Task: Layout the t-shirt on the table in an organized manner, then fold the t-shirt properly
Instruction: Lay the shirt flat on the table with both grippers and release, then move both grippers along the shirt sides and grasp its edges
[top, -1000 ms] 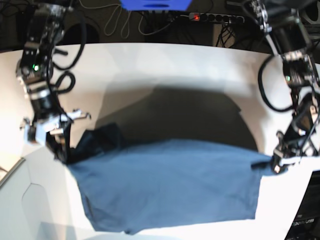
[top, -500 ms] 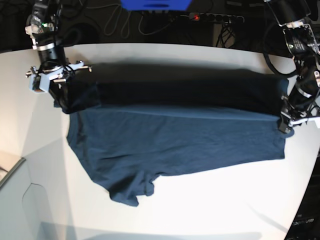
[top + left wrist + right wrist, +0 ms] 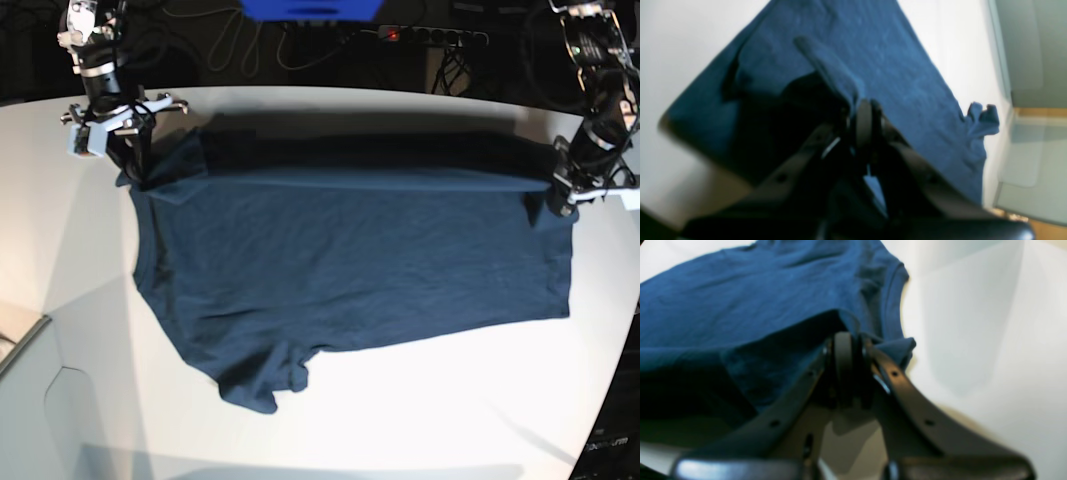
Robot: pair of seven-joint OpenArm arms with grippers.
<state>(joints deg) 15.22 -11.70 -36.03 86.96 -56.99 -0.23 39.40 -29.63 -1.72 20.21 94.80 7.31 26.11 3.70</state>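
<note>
The dark navy t-shirt (image 3: 350, 260) lies spread across the white table (image 3: 450, 420), with one bunched sleeve at its near left (image 3: 265, 385). My left gripper (image 3: 560, 200) is at the shirt's far right corner, shut on a fold of the fabric (image 3: 840, 76); its tips (image 3: 864, 111) pinch the cloth. My right gripper (image 3: 135, 170) is at the far left corner, shut on the shirt's edge (image 3: 846, 320) near a hemmed opening; its tips (image 3: 848, 340) are closed. The far edge is stretched between both grippers. The collar label is hidden.
A power strip (image 3: 432, 36), cables (image 3: 230, 45) and a blue object (image 3: 310, 8) lie beyond the table's far edge. The table's curved edge runs at near left (image 3: 30, 340). A grey floor panel (image 3: 1023, 50) lies past the table edge.
Both grippers have carried the shirt's far edge away from the camera toward the back of the table. The shirt has gone from hanging to lying flatter and more stretched.
</note>
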